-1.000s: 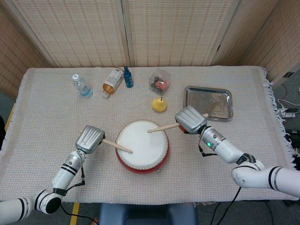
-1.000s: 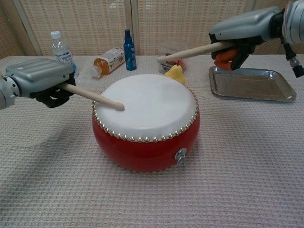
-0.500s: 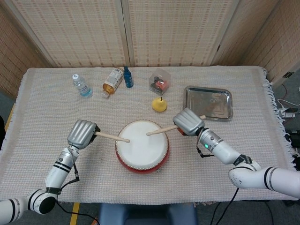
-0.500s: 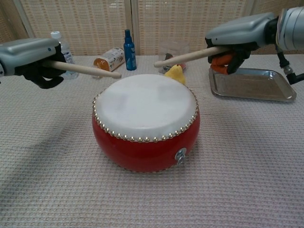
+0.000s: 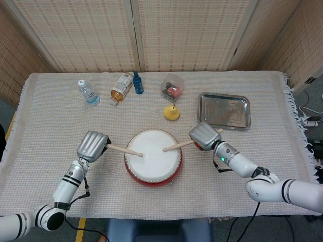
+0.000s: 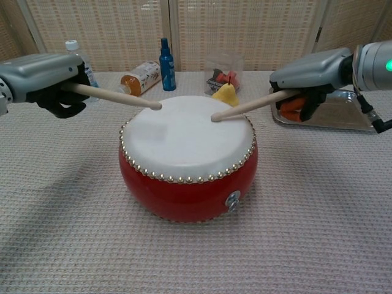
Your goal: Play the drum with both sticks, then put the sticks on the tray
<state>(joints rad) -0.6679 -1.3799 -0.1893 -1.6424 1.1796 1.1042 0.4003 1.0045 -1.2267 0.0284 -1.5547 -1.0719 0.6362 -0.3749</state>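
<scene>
A red drum [image 5: 153, 158] [image 6: 187, 159] with a white skin stands at the table's front middle. My left hand [image 5: 93, 145] [image 6: 43, 73] grips a wooden stick [image 5: 124, 150] [image 6: 116, 97] whose tip hovers just above the skin's left side. My right hand [image 5: 204, 136] [image 6: 312, 72] grips the other stick [image 5: 177, 145] [image 6: 248, 105], angled down with its tip touching the skin right of centre. The steel tray [image 5: 224, 110] [image 6: 334, 113] lies behind my right hand at the back right, with nothing on it.
Along the back of the table lie a water bottle [image 5: 88, 92], a tipped orange-drink bottle [image 5: 121, 87], a blue bottle [image 5: 138, 83] and a clear box [image 5: 172, 87]. A yellow pear-shaped toy [image 5: 171, 112] sits just behind the drum. A woven cloth covers the table.
The right stick has swung down from above the drum until its tip met the skin. The left stick rose off the skin, then dipped slightly, its tip staying above the skin.
</scene>
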